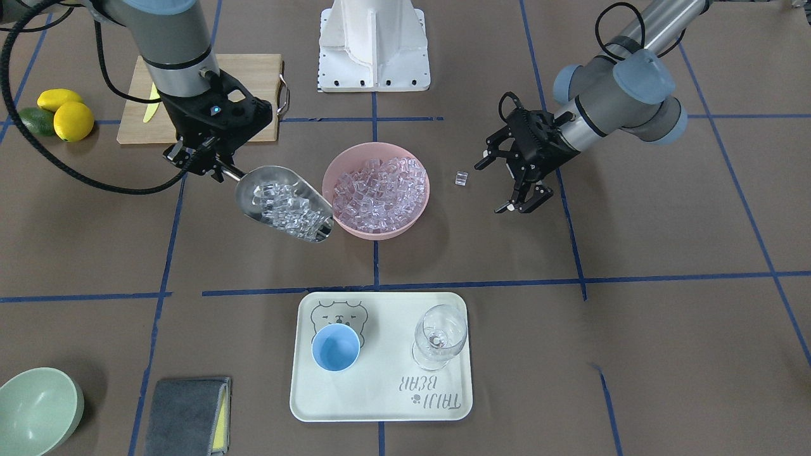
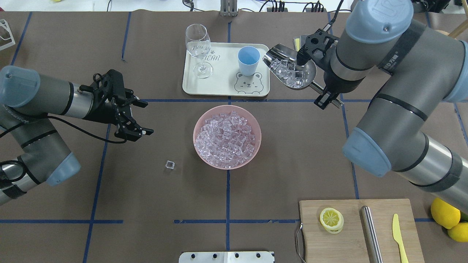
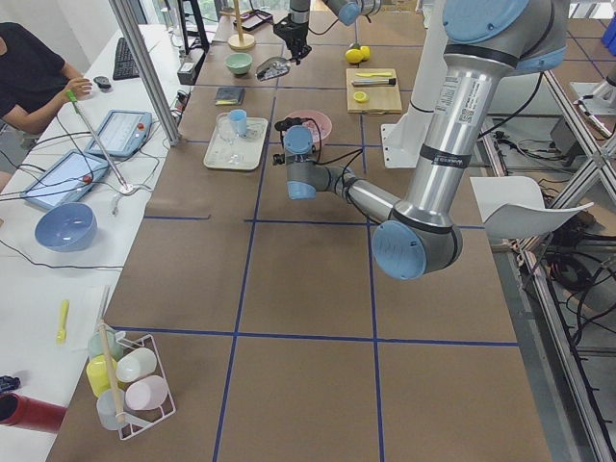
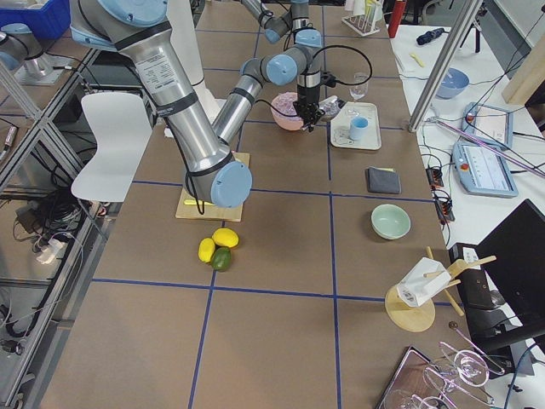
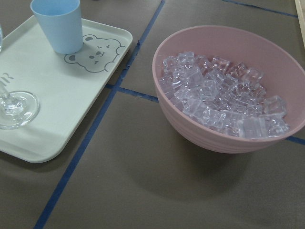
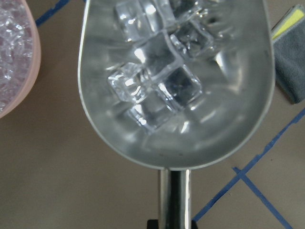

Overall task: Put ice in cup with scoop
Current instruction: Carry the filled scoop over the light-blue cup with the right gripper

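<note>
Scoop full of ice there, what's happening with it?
The right arm's fingers grip the scoop by its handle, loaded with ice, beside the pink bowl of cubes. The blue cup on the tray looks empty, so pouring isn't done yet. The left arm's fingers hang open, holding nothing, near one stray cube.

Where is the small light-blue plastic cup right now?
The cup stands upright in the overhead view on the white rectangular tray, at its right end beyond the bear drawing, with the clear stemmed wine glass to its left.
</note>
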`<state>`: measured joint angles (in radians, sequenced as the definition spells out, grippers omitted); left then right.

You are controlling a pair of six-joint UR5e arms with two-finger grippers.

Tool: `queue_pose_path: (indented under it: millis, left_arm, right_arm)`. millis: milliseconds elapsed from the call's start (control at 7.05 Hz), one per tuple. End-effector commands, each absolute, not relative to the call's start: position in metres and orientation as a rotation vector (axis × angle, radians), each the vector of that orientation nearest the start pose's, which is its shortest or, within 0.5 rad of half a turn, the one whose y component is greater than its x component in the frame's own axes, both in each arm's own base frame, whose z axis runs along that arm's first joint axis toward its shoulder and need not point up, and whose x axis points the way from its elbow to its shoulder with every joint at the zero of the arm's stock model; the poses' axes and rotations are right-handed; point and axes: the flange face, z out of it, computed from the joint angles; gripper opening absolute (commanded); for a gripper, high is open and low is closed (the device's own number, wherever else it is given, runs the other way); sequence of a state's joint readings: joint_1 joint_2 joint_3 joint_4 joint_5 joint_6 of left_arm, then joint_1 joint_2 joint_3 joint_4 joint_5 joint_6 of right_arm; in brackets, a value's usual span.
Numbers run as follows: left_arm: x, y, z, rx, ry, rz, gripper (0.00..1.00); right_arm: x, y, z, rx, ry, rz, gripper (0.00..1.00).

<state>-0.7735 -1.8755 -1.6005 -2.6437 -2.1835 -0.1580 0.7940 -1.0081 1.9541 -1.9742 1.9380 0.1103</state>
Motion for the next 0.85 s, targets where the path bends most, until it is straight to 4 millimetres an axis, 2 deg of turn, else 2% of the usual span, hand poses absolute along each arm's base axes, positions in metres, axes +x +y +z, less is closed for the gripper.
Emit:
queue_pose_path:
  millis: [0,142,284,567,709]
  left_arm:
    - [0.334,-0.494,0.357,1.018,1.107,0.921,1.00]
    - [0.306,-0.507,0.362,1.012,1.110,0.913,1.00]
    - [0.283,-0.515,0.370,1.001,1.109,0.902,1.00]
    - [0.279,-0.526,0.388,0.974,1.094,0.882,1.00]
    - [0.276,-0.528,0.391,0.972,1.090,0.876,1.00]
  right_arm:
    - [-0.367,-0.521,0.224,0.296,-0.559,-0.679,0.00]
    - [-0.391,-0.542,0.206,0.272,-0.564,-0.637,0.00]
    - [-0.416,-0.565,0.197,0.235,-0.548,-0.633,0.00]
    - [-0.423,-0.570,0.199,0.212,-0.544,-0.632,0.00]
    - [-0.434,-0.582,0.199,0.188,-0.531,-0.630,0.00]
